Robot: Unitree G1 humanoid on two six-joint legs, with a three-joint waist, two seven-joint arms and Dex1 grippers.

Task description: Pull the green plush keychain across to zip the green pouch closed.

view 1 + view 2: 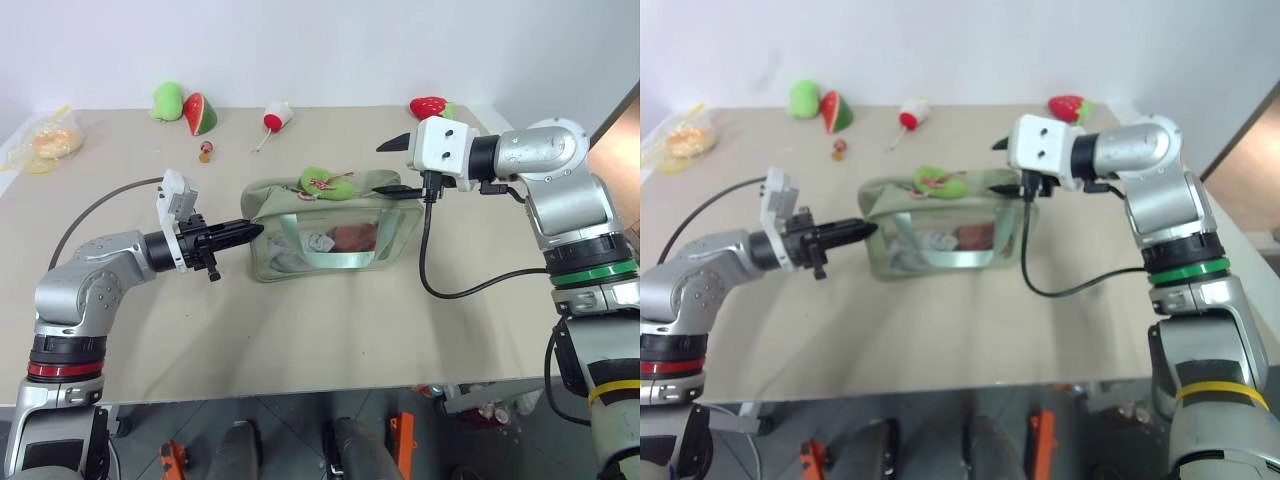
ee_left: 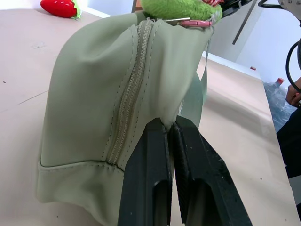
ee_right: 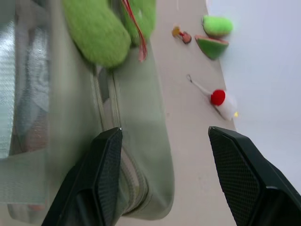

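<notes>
The green pouch (image 1: 330,225) sits mid-frame on the counter (image 1: 300,320), with the green plush keychain (image 1: 318,181) lying on its top. The left end effector (image 1: 250,231) pinches the pouch's left end, fingers together. The right end effector (image 1: 398,165) hovers spread wide at the pouch's upper right corner.

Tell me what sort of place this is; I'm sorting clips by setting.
Probably a robot test bench indoors: a plain beige table against a white wall, with toy plush fruit and a green pouch laid out as props.
</notes>
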